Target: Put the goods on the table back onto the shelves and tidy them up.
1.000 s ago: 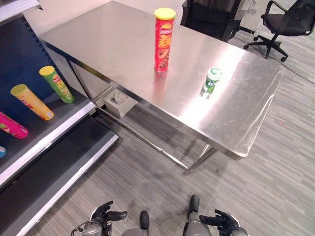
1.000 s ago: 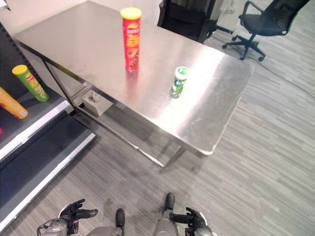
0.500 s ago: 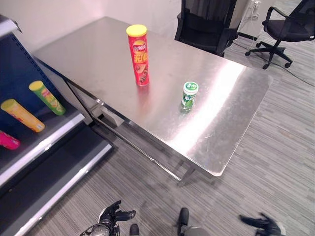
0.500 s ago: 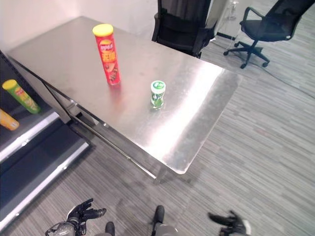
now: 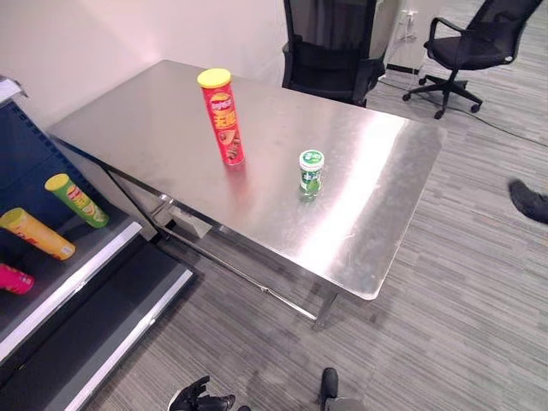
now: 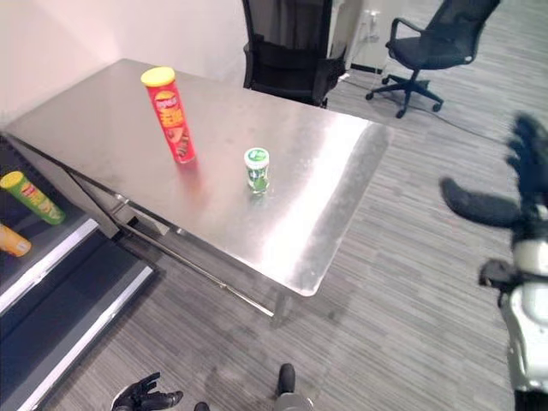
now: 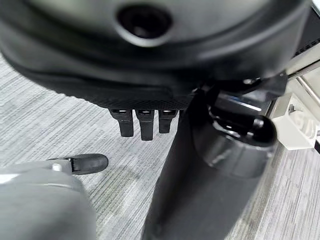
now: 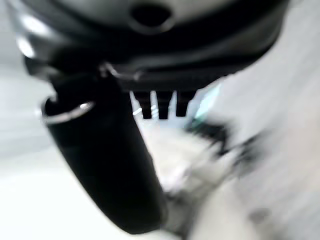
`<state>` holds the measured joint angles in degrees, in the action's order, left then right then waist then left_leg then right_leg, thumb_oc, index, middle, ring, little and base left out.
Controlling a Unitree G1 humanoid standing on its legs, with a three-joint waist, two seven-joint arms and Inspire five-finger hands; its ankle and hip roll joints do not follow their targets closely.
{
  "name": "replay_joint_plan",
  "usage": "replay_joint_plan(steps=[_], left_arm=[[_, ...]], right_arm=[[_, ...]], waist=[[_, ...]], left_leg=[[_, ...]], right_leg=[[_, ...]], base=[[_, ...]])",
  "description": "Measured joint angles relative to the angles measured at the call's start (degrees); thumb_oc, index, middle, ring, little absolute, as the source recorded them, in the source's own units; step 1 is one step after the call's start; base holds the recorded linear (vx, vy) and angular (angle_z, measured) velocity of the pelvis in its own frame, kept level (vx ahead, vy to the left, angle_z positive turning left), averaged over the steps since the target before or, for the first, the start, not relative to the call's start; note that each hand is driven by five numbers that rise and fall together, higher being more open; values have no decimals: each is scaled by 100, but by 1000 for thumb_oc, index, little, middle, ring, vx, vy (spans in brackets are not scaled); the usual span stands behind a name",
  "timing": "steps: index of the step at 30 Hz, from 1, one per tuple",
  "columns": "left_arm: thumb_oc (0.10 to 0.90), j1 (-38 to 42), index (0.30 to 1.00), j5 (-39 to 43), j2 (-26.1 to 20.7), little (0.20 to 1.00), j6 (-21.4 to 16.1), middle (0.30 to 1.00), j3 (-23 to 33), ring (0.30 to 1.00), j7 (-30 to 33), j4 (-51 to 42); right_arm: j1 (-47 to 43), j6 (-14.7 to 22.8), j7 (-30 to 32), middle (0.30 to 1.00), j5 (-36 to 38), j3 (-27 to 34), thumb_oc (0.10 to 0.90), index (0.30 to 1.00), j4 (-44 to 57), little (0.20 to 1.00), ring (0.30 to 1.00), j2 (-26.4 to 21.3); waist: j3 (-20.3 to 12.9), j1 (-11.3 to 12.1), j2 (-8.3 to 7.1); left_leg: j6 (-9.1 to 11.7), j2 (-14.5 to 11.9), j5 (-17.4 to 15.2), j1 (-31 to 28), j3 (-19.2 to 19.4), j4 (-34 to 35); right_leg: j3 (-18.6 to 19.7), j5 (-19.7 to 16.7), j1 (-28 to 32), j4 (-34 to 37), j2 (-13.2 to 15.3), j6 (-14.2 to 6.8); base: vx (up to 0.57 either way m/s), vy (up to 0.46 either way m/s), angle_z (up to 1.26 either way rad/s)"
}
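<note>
Right eye view: right hand (image 6: 514,201) spread beside the table (image 6: 128,103); left hand (image 6: 141,397) relaxed below; red can (image 6: 169,115) and green jar (image 6: 256,169) on it.

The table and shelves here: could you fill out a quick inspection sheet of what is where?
Surface: steel table, shiny.
Job's things: red crisp tube upright on the table; small green-lidded tub upright beside it, apart. Green tube, yellow tube and pink tube stand on the shelf.
Clutter: nothing seen.
Hands: left hand low by the floor, open, empty; right hand raised at the right, open, empty.
Cables: one on the floor by the office chairs.
Surroundings: two black office chairs beyond the table; grey striped floor.
</note>
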<state>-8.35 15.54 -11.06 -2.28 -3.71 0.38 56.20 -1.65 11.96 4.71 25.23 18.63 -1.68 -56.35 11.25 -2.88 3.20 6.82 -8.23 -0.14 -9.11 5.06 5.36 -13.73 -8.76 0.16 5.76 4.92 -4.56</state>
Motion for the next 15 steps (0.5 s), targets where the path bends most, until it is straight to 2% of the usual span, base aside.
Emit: replay_joint_plan(steps=[2, 3, 6, 8, 11, 13, 15], left_arm=[[800, -24, 900, 2, -5, 900, -18, 900, 0, 900, -3, 7], [800, -43, 900, 2, -5, 900, -19, 900, -5, 900, -5, 46], [800, -108, 900, 20, -5, 900, -40, 900, 7, 900, -12, 107], [800, -18, 900, 8, -15, 900, -46, 900, -4, 900, -11, 147], [800, -18, 900, 10, -35, 900, -39, 900, -18, 900, -20, 177], [800, -9, 900, 10, -36, 900, -42, 900, -9, 900, -69, 168], [800, -28, 900, 22, -32, 900, -43, 900, -7, 900, -79, 183]], right_arm=[[-79, 2, -191, 900, -16, -242, 800, 900, -11, 900, 900, -90], [-177, -33, -271, 900, -15, -484, 800, 900, -49, 900, 900, -6], [-273, -38, -427, 900, -33, -950, 800, 900, -202, 900, 900, 143], [-577, -151, -448, 900, -168, -1417, 800, 900, -668, 900, 900, 325], [-854, -317, -419, 900, -220, -1774, 800, 900, -1207, 900, 900, 928], [-815, -482, -439, 900, -253, -1946, 800, 900, -1431, 900, 900, 938], [-952, -451, -310, 900, -246, -1980, 800, 900, -1661, 900, 900, 1051]], waist=[[-24, 190, -78], [-43, 229, -155], [-81, 316, -229], [-86, 369, -235], [-95, 382, -218], [-98, 439, -174], [-85, 466, -124]], left_leg=[[-5, 26, 7, 38, -58, -6], [-11, 40, 5, 41, -72, -15], [-48, 103, 26, 44, -138, -20], [-63, 149, 19, 51, -157, -19], [-68, 159, 16, 52, -199, -19], [-67, 164, 17, 47, -252, -20], [-71, 170, 19, 53, -259, -19]], right_leg=[[-47, 2, 3, 0, 39, -9], [-51, 2, 7, -3, 50, -11], [-127, -14, 36, -37, 118, -2], [-150, -26, 54, -37, 171, -13], [-187, -25, 76, -36, 186, -14], [-241, -17, 76, -37, 200, -23], [-257, -11, 101, -36, 210, -31]], base=[[2, 16, 17], [2, 11, 12], [1, 14, 13], [4, 6, 8], [11, 0, 8], [22, -21, 11], [13, -38, 5]])
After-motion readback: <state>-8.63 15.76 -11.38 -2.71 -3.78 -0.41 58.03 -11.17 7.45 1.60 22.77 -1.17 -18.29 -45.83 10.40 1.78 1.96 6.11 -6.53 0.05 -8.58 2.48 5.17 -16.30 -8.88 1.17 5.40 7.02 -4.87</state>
